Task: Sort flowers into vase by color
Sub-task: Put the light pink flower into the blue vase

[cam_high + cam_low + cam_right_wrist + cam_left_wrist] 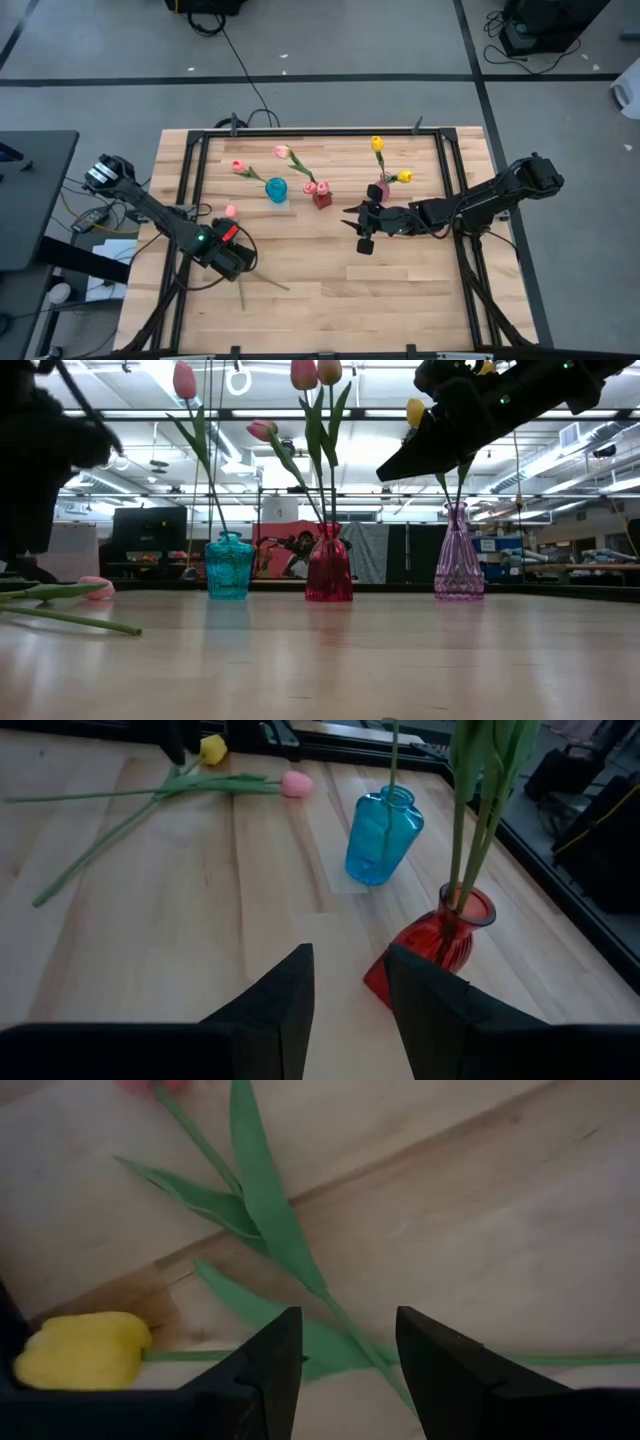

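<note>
From overhead, the light wooden table (330, 290) sits on grey floor, and the red vase (321, 199) is our marker: the blue vase (276, 190) stands just to its left, the purple vase (382, 190) off to its right with yellow flowers (377, 144) in it. The left gripper (237, 262) is down low, well left of the red vase, over stems lying on the wood, a loose pink tulip (231, 211) just beyond it. The right gripper (362, 222) hovers between red and purple vases, empty. At table height, three vases line up before a cluttered workshop with ceiling lights; pink heads rise above the red vase, and a tulip lies flat far to the left. Left wrist camera now: the fingers (270, 1370) are spread apart, straddling a green stem, not pinching, with a yellow tulip (82, 1350) lying right beside them. Right wrist camera: its fingers (290, 990) are parted, holding nothing, pointing toward the red vase, the blue one beyond.
</note>
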Available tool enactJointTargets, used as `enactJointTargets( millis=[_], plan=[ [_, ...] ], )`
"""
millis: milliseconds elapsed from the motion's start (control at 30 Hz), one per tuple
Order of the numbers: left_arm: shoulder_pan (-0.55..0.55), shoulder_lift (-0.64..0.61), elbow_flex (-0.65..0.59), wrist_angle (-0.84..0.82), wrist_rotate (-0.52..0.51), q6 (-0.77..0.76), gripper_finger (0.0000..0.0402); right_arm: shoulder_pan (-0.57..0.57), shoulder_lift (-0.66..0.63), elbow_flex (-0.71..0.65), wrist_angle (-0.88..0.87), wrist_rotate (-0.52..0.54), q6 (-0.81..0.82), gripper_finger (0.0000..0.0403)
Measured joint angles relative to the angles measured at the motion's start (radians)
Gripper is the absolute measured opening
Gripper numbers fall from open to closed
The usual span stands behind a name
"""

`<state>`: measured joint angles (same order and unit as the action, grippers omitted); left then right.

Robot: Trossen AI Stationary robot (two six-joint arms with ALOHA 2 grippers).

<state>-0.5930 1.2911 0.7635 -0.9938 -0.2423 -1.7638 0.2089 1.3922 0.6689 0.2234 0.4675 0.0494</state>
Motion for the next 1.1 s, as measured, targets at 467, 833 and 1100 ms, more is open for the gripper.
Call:
enactJointTargets(
  millis=[467,833,1100],
  plan=[
    [0.03,-0.004,-0.208,0.27,0.054,0.01,0.0144,-0.002,0.0,0.0,0.022,0.002,-0.018,0.0139],
    [0.031,-0.005,-0.175,0.249,-0.017,0.144,0.001,-0.002,0.0,0.0,0.031,0.002,-0.026,0.0139],
    [0.03,-0.03,-0.008,0.243,-0.265,0.42,0.0015,-0.002,0.0,0.0,0.063,0.01,-0.054,0.0139]
  ],
)
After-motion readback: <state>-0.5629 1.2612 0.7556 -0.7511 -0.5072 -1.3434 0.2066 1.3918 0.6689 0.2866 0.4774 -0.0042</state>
